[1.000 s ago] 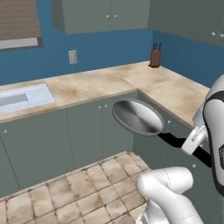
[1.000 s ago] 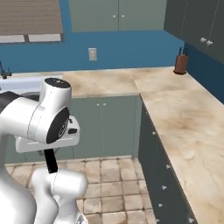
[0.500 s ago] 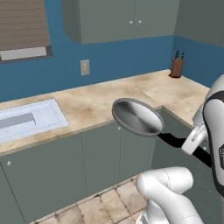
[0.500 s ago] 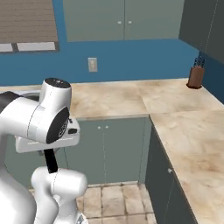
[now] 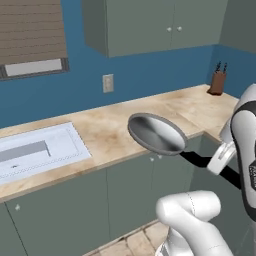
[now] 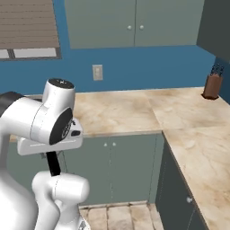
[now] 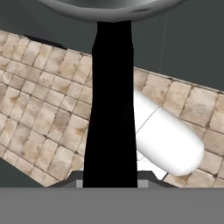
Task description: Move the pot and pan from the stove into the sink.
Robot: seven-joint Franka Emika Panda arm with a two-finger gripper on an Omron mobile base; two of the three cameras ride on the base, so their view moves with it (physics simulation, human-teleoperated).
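The gripper point(image 5: 220, 159) is closed down narrow on the black handle of the pan point(image 5: 156, 133), holding it around the handle's middle; in the hand view the handle point(image 7: 111, 109) runs straight up from between the fingertips to the grey upper side of the bowl at the top edge, with tiled floor point(image 7: 39, 109) far below. From the left base view the pan hangs in the air, bowl tipped a little and facing up and toward the camera, out in front of the counter edge point(image 5: 115, 160) and above the grey cabinet doors point(image 5: 130, 195), not touching either. To its left, well apart along the same marble counter point(image 5: 115, 125), lies the white sink point(image 5: 40, 150), one basin showing with a grey back wall. Farther right and back, a knife block point(image 5: 217, 82) stands in the corner by the blue wall; an outlet point(image 5: 107, 83) sits on the wall above the counter and a blinded window point(image 5: 32, 35) above the sink. The right base view gives the arm's white elbow in front of the same counter and the block point(image 6: 211, 86) at far right. The step in hand looks like the carry: the pan is off the stove and being taken toward the sink. The next move, I judge, calls for bringing the pan farther left until the bowl is over a basin, lowering it level so the long handle clears the counter edge, and only then letting go.
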